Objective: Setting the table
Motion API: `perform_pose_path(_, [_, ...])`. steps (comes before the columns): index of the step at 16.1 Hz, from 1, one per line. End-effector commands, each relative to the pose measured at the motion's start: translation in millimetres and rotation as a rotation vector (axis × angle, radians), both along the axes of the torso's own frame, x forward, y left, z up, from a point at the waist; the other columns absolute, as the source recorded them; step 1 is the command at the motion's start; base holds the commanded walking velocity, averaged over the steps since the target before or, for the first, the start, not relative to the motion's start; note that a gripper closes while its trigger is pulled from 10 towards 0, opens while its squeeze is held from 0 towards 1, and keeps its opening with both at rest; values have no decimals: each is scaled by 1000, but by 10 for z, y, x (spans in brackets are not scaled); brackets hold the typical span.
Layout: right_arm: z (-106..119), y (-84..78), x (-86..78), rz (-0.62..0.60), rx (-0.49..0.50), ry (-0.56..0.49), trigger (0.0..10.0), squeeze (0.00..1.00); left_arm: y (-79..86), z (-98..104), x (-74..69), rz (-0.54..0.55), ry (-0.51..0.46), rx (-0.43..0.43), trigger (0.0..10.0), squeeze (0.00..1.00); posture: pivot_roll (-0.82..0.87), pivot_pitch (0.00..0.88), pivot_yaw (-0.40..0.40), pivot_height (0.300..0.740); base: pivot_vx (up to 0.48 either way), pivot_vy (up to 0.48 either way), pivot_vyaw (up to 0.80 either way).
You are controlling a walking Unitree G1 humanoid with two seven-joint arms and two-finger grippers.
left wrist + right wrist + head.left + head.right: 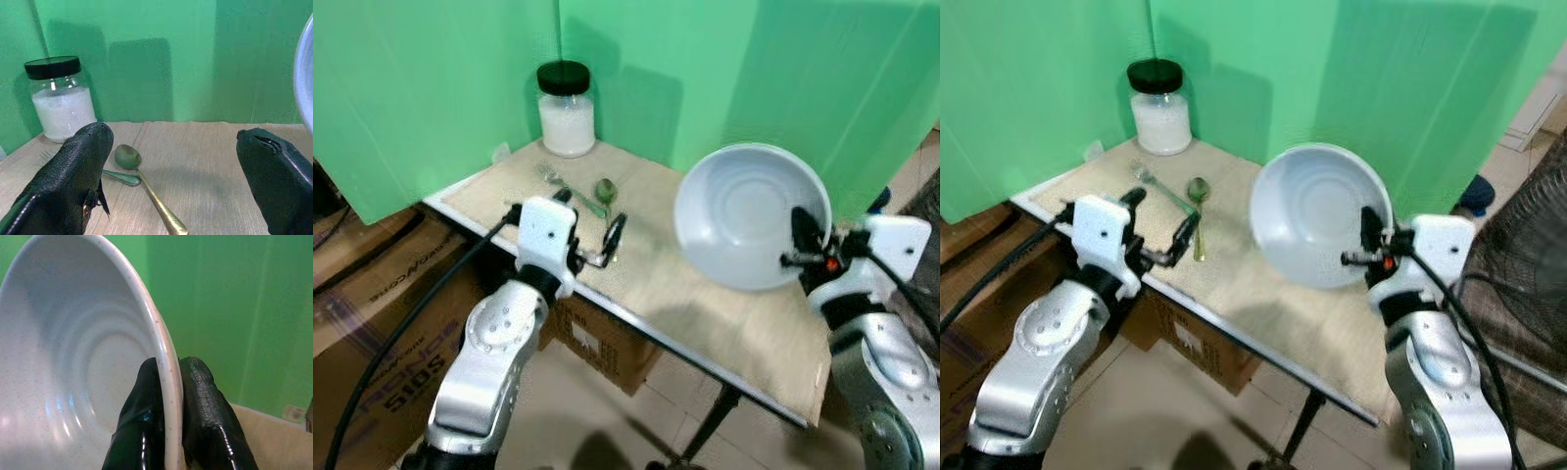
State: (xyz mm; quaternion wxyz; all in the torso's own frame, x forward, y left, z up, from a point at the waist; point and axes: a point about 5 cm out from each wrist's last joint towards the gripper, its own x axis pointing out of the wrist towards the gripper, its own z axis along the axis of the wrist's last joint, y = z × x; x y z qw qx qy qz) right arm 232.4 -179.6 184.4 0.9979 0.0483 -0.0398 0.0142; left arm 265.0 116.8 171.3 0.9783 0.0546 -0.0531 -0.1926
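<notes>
1. My right tool (168,396) pinches the rim of the white bowl (744,211), holding it tilted on edge above the counter (705,294).
2. My left tool (590,227) hangs spread and empty over the counter's near edge.
3. Just beyond it lie a brass-handled spoon (142,183) and what may be a fork (551,177).
4. A black-lidded jar (566,109) stands in the far corner.
</notes>
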Motion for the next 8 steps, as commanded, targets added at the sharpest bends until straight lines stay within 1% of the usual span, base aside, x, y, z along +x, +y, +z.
perform_pose_path(1, [81,-31,1,-15,-4,-33,10000,0,-13,8,12,7,-1,2,10000,404,-22,0,-34,740,0,0,-800])
perform_pose_path(3, [97,-23,17,-12,-32,-40,10000,0,-51,16,31,-7,-6,8,10000,404,-24,0,-44,740,0,0,-800])
perform_pose_path(5, [90,4,37,-7,-58,-34,10000,0,-31,-3,35,15,-2,0,10000,400,-41,0,-41,740,0,0,-800])
perform_pose_path(6, [149,-11,20,-24,-155,-74,10000,0,-45,-3,16,0,5,-12,10000,400,-50,0,-37,740,0,0,-788])
perform_pose_path(7, [153,-13,1,-11,-149,-75,10000,0,-54,-7,4,-14,4,-4,10000,400,-47,0,-40,740,0,0,-800])
perform_pose_path(8, [153,-18,-2,-12,-131,-76,10000,0,-43,-9,9,-5,2,1,10000,396,-44,0,-42,740,0,0,-800])
